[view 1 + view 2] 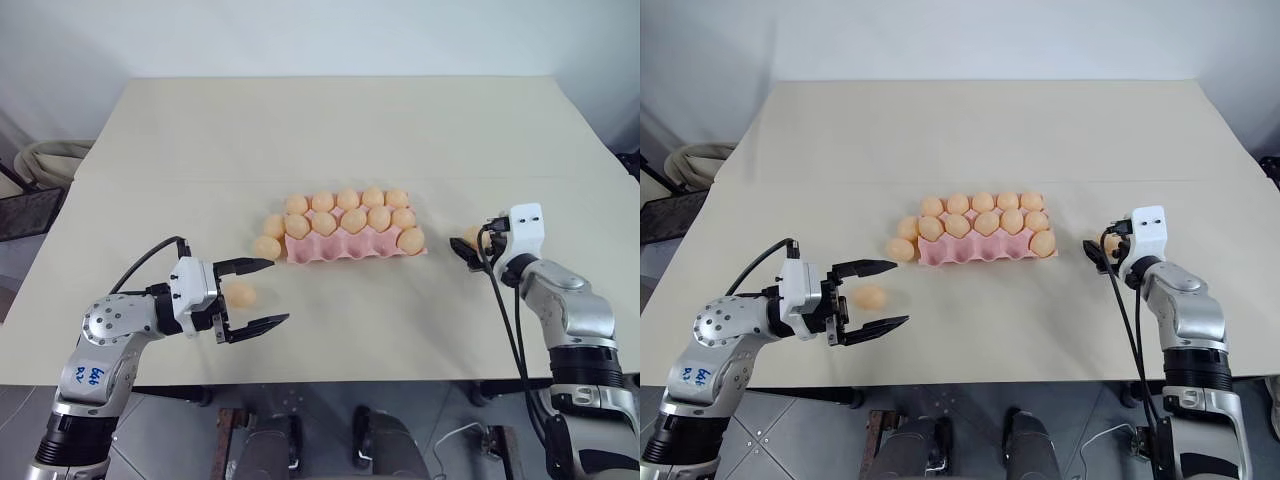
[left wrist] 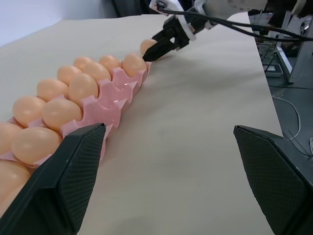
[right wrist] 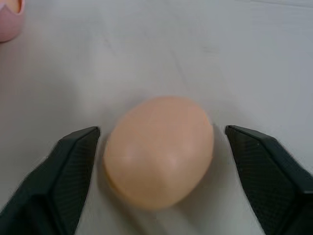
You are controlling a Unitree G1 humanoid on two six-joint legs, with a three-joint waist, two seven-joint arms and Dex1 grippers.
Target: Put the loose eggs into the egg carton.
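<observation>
Black and wide apart, my left jaws (image 1: 260,295) hang just above the near left part of the worktop (image 1: 330,130), holding nothing. One loose egg (image 1: 240,294) lies on the worktop beneath those jaws, near their base, between the two fingers as the head views show it, and I cannot tell that either finger touches it.

Further out, near the middle of the worktop, the pink egg carton (image 1: 345,250) lies flat with its long side across my view. Eggs fill its two farther rows, and one more egg (image 1: 411,239) sits at the right end of the near row. The other near cups stand bare, their scalloped pink rims showing. Two eggs (image 1: 266,246) rest at the carton's left end, one just behind the other; whether they are in its cups or on the worktop against its edge I cannot tell.

To the right of the carton and clear of it, my right jaws (image 3: 159,147) are low over the worktop with another loose egg (image 3: 159,149) between them. The right wrist view shows the two fingers part open, one at each side of this egg, with a thin strip of worktop showing on either side, so they have no hold on it. That egg lies on the worktop, its long way slanting across the gap. In the left wrist view the same fingers (image 2: 164,44) reach the egg (image 2: 145,45) just past the carton's far end.
</observation>
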